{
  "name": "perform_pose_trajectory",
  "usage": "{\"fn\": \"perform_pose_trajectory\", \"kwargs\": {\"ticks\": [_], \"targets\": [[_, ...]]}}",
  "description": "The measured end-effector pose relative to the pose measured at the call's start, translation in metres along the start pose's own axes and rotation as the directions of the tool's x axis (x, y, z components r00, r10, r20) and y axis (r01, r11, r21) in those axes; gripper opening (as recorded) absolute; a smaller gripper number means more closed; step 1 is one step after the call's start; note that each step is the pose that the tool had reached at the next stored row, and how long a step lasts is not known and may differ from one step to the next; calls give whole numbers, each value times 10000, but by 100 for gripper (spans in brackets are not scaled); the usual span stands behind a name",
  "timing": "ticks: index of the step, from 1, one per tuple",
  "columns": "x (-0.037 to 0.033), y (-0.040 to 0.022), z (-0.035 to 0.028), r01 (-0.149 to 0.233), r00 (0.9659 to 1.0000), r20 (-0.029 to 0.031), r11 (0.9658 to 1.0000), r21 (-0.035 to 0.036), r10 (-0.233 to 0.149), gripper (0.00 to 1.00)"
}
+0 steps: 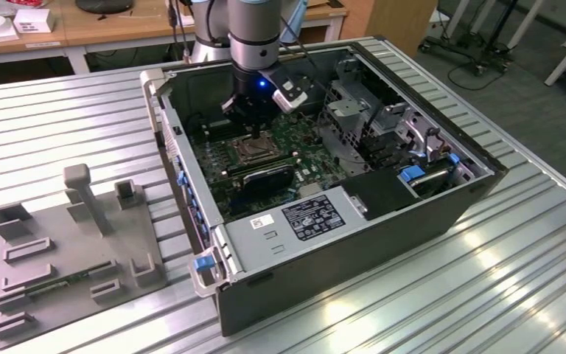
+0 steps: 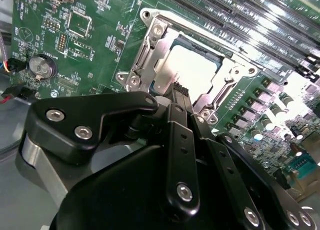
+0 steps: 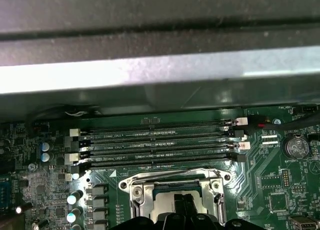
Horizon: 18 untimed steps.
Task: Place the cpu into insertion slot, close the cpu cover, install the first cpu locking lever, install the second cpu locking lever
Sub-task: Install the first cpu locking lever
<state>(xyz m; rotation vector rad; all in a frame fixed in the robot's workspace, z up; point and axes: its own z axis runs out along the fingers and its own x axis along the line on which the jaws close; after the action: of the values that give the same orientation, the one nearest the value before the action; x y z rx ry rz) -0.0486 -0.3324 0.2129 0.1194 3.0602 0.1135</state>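
My gripper (image 1: 250, 135) reaches down into the open computer case and hangs just over the insertion slot (image 1: 251, 152) on the green motherboard (image 1: 293, 140). In both wrist views the black fingertips (image 2: 177, 92) are pressed together with nothing between them, at one edge of the socket. The cpu (image 2: 192, 70) lies in the slot, its dull grey face glaring bright. The silvery cpu cover (image 2: 150, 48) lies flat around it, and the chip shows through its window. In the first wrist view the cover (image 3: 137, 192) frames the cpu (image 3: 167, 206) right at my gripper (image 3: 183, 204).
Long black memory slots (image 3: 155, 145) run beside the socket toward the case wall (image 3: 150, 65). A coin battery (image 2: 40, 65) and capacitors (image 2: 265, 122) stand nearby. A power supply box (image 1: 308, 217) and drive cage (image 1: 382, 125) crowd the case. A grey fixture plate (image 1: 67, 251) lies at the exterior view's left.
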Motion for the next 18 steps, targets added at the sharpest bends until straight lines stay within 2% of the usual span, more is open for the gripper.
{"fn": "perform_pose_trajectory", "kwargs": {"ticks": [4, 16, 18], "targets": [[0, 0, 0, -3, 10000, -4, 10000, -44, 3, 10], [-16, 1, 0, -6, 10000, -30, 10000, -42, 6, 10], [-16, 1, 1, -8, 10000, -69, 10000, -38, 7, 10]]}}
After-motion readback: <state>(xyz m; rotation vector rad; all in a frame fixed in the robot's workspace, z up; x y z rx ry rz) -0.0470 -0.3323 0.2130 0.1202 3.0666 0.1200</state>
